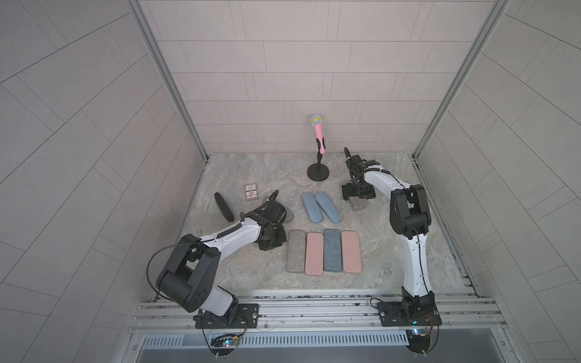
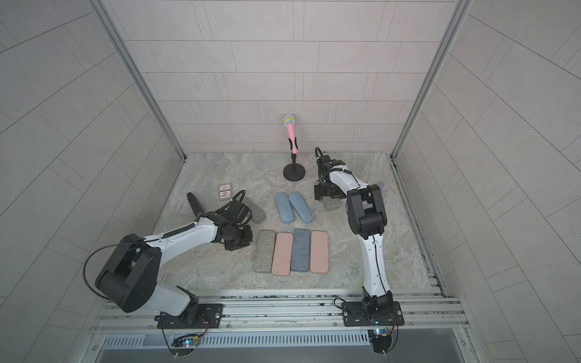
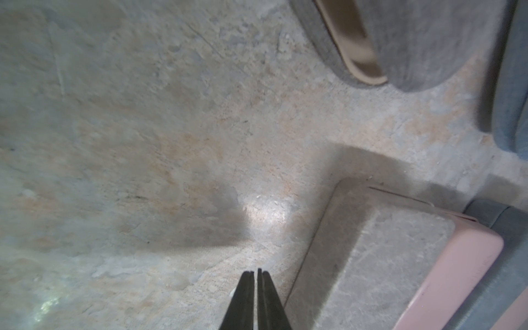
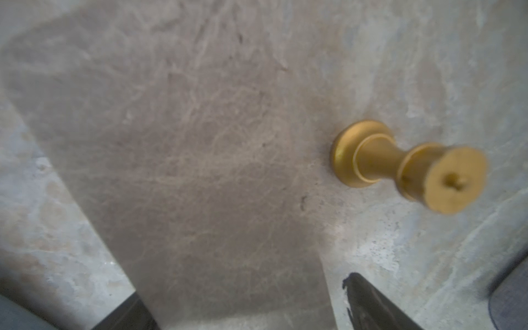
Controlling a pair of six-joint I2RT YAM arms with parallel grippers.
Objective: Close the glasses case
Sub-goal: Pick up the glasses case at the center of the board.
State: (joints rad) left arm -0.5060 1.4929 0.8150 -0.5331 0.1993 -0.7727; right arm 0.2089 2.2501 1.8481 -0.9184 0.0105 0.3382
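A grey felt glasses case (image 3: 405,43) lies just beyond my left gripper (image 3: 256,273). Its lid stands ajar and a beige lining (image 3: 357,54) shows. From above, the left wrist hides most of the grey case (image 2: 259,215). The left gripper is shut on nothing, low over bare table beside a grey rectangular case (image 3: 371,257). A blue soft case (image 1: 320,207) lies mid-table as two lobes side by side; I cannot tell whether it is open. My right gripper (image 4: 243,288) is open at the back right, its fingers on either side of a clear box (image 1: 358,206).
Several closed rectangular cases (image 1: 323,251), grey, pink and blue, lie in a row at the front middle. A pink microphone (image 1: 318,135) on a black stand is at the back. A card box (image 1: 251,192) and a long black object (image 1: 223,206) lie at the left. A gold spool (image 4: 408,165) stands by the right gripper.
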